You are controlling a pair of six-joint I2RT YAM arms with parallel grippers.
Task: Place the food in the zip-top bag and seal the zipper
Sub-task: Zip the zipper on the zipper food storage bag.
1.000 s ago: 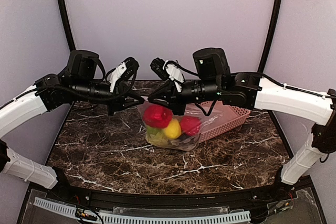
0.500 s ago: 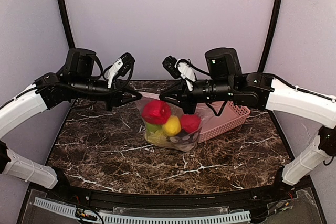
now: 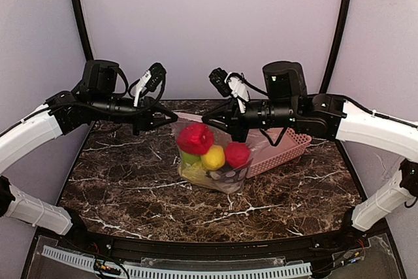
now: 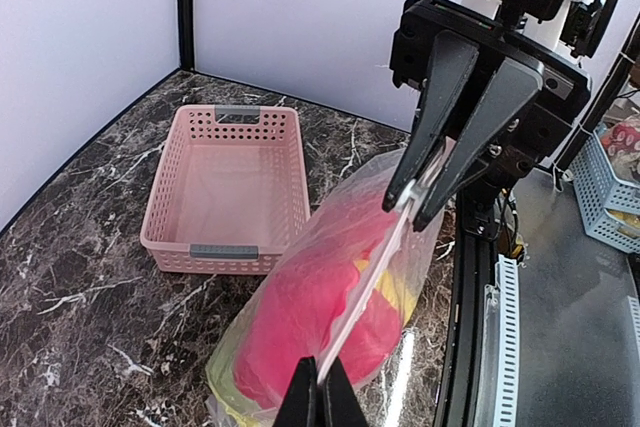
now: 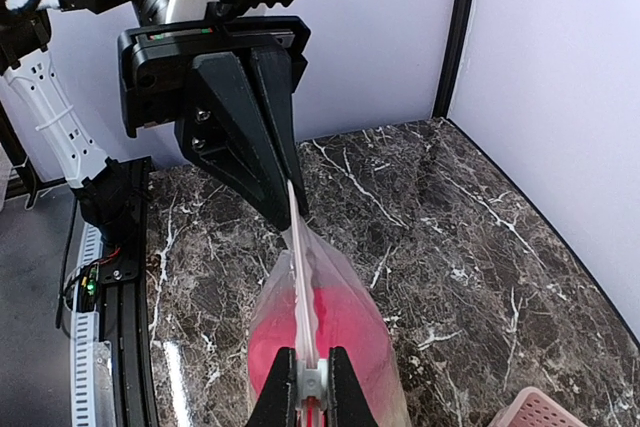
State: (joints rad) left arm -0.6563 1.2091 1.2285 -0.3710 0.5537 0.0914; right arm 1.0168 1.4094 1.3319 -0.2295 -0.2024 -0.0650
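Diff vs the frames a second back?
The right gripper slid to its right along the zipper, away from the left gripper, so a longer stretch of strip spans between them. Both stayed shut on the zipper. The zip-top bag, the food and the basket barely moved.

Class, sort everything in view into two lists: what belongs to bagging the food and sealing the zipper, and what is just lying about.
Belongs to the job: zip-top bag, zipper, red bell pepper, yellow round piece, red round piece, left gripper, right gripper.

Lying about: pink lattice basket, blue basket.
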